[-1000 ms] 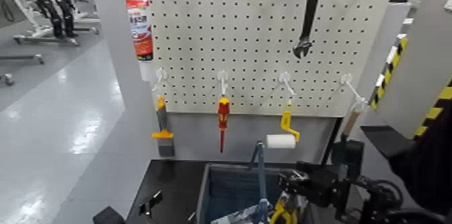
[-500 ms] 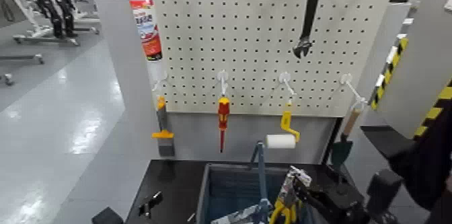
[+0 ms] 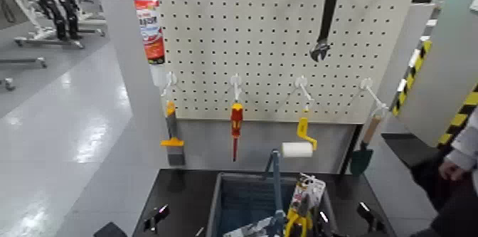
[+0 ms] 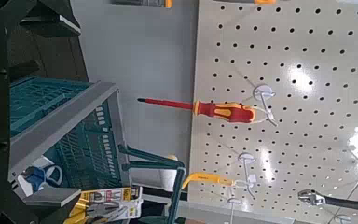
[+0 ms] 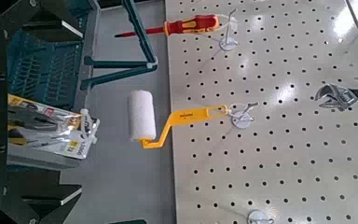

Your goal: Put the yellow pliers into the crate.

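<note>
The yellow pliers (image 3: 301,206) on their retail card stand leaning inside the blue-grey crate (image 3: 218,198), at its right end beside the blue hoop handle (image 3: 274,183). In the right wrist view the card (image 5: 43,132) rests against the crate's rim (image 5: 45,67), with nothing gripping it. My right gripper (image 3: 366,214) is low at the right of the crate, open and empty, clear of the pliers. My left gripper (image 3: 158,216) is low at the left of the crate, open and empty. The left wrist view shows the crate (image 4: 61,126) and the card (image 4: 107,199).
A white pegboard (image 3: 270,12) behind the crate holds a black wrench (image 3: 324,23), a red-and-yellow screwdriver (image 3: 235,122), a yellow-handled paint roller (image 3: 299,144), a scraper (image 3: 171,129) and a trowel (image 3: 364,147). A person's hand (image 3: 455,165) is at the right edge.
My right gripper has let go of the pliers and drawn back to the right, away from the crate. The pliers now lean in the crate on their own. The person has come into view.
</note>
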